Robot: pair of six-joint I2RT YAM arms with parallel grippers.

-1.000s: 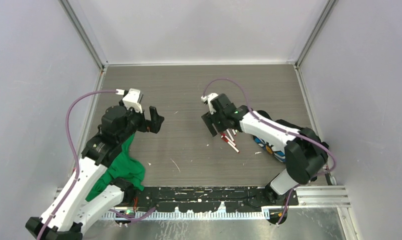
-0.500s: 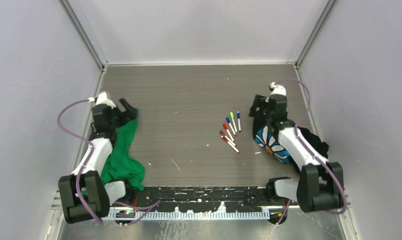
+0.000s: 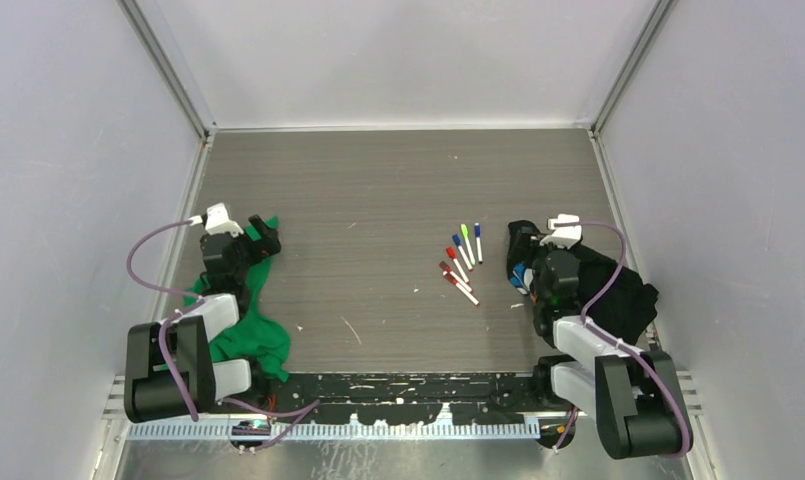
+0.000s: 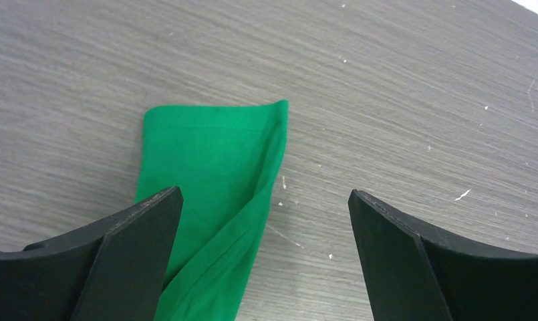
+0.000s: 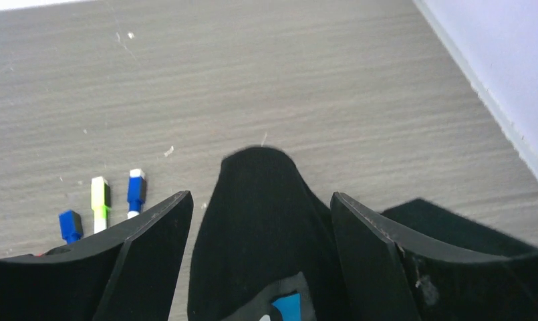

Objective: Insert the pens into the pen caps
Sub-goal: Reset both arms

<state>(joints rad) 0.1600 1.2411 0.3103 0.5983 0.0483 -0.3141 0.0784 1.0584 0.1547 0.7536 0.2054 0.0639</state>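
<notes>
Lying clustered on the bench [image 3: 378, 190] right of centre, the pens [image 3: 462, 260] look capped, left jaws spread empty over the green cloth [image 4: 206, 154], right jaws likewise over the black cloth [image 5: 259, 180]; risk: a half-seated pen cap [image 5: 136, 192] loosening if nudged.

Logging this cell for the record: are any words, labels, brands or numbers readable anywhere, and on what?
None readable.
Pens: too small to make out any print.
Black cloth: a blue patch of print shows, no letters.
Green cloth: plain, no text.
</notes>
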